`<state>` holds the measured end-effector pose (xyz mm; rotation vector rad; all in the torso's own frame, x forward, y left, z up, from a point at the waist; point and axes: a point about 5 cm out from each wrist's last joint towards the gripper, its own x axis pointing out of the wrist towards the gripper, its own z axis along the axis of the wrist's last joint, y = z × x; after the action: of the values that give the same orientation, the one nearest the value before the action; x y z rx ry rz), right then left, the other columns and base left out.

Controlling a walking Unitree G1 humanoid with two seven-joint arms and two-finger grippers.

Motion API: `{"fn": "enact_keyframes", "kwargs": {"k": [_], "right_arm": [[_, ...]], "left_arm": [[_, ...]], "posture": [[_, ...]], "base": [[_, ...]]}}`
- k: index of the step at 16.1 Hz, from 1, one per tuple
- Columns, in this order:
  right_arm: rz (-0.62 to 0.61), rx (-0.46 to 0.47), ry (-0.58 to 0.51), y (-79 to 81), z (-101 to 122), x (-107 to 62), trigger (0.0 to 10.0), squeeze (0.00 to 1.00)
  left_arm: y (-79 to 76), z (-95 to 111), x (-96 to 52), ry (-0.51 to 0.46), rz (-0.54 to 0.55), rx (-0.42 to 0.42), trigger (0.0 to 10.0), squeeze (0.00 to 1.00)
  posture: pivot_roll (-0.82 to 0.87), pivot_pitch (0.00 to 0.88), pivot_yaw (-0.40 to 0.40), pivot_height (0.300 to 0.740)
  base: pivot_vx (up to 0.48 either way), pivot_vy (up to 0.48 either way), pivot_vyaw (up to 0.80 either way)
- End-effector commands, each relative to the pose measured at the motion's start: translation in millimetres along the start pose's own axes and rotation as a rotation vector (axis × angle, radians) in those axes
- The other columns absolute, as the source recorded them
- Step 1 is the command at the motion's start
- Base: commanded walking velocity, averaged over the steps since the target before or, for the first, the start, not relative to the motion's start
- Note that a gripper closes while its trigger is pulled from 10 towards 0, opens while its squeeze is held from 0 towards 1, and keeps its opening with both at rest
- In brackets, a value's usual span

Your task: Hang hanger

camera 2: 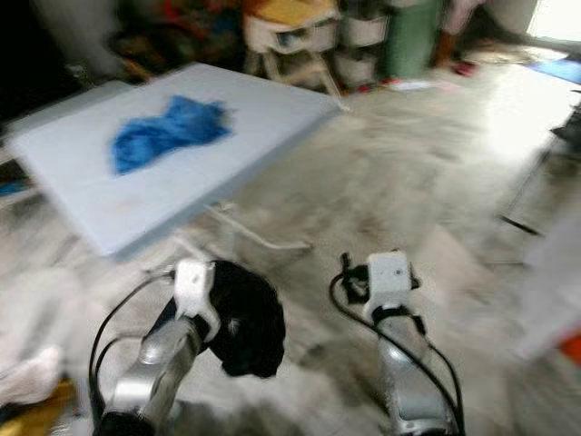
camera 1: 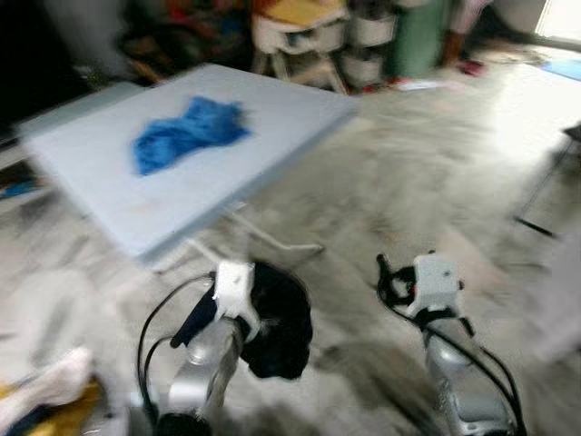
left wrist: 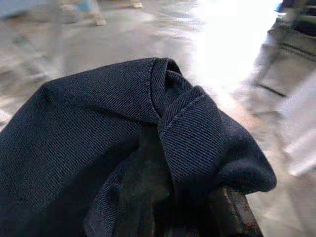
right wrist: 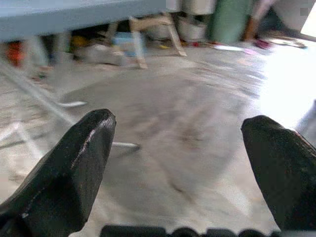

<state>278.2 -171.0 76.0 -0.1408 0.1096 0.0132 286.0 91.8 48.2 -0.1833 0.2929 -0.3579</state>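
Your left gripper [camera 1: 272, 331] is sitting low and left of centre in the head views, and it is carrying a bundle of dark cloth [camera 1: 277, 318] that is draping over it. In the left wrist view the dark cloth [left wrist: 123, 148] is covering most of the lower half, a twill weave folded over on itself, with the tip of one black finger [left wrist: 234, 212] peeking out beneath it at the lower right. The cloth is hiding the rest of the fingers, so you cannot tell whether they are clamped on it or merely bearing it.

Your right gripper [right wrist: 180, 163] is holding nothing: its two black fingers [right wrist: 74, 168] are standing wide apart at the lower corners of the right wrist view, with bare floor between them. In the head views the right arm [camera 1: 436, 300] is reaching forward at lower right of centre, over the pale marbled floor [camera 1: 408, 173].

Farther out, a light blue table [camera 1: 272, 127] is filling the upper left of the head views, tilted in the frame by the camera's angle, and a crumpled blue cloth [camera 1: 186, 132] is lying on it. Behind the table, along the top edge, blurred household clutter and a pale wooden stool [camera 1: 300, 41] are showing. You are getting motion blur across all the views, and no hanger can be made out.
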Motion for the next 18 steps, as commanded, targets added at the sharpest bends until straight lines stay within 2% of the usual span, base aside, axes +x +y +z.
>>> {"fn": "enact_keyframes", "kwargs": {"k": [1, 3, 7, 13, 15, 18], "right_arm": [[0.011, 0.017, 0.004, 5.3, 0, -0.2, 10.0, 0.0], [0.001, 0.015, 0.006, 2.2, -1, -1.5, 10.0, 0.0], [-0.007, 0.007, 0.008, -1.8, -1, -1.8, 10.0, 0.0], [-0.002, 0.01, 0.001, 0.2, 1, 2.7, 10.0, 0.0], [-0.001, 0.016, -0.007, -0.2, 3, 4.3, 10.0, 0.0], [0.001, 0.015, -0.008, -1.8, 3, 4.3, 10.0, 0.0]], "left_arm": [[6.7, 3, 0.3, -0.009, 0.01, 0.024, 10.0, 0.0], [6.1, 4, 1.6, -0.008, 0.007, 0.025, 10.0, 0.0], [5.5, 3, 4.1, -0.004, 0.008, 0.028, 10.0, 0.0], [13.1, 2, 4.5, -0.025, 0.044, -0.026, 10.0, 0.0], [19.1, 1, 3.1, -0.021, 0.057, -0.016, 10.0, 0.0], [27.6, -1, -0.5, -0.017, 0.095, -0.024, 10.0, 0.0]], "posture": [[-0.24, 0.0, 0.134, 0.74], [-0.24, 0.0, 0.135, 0.74], [-0.25, 0.0, 0.129, 0.74], [-0.25, 0.0, 0.128, 0.74], [-0.24, 0.0, 0.129, 0.74], [-0.24, 0.0, 0.122, 0.74]], "base": [[0.0, -0.48, -0.8], [0.0, -0.412, -0.61], [0.0, -0.301, 0.0], [0.0, 0.0, 0.0], [0.0, 0.0, 0.0], [0.0, 0.347, 0.0]]}}
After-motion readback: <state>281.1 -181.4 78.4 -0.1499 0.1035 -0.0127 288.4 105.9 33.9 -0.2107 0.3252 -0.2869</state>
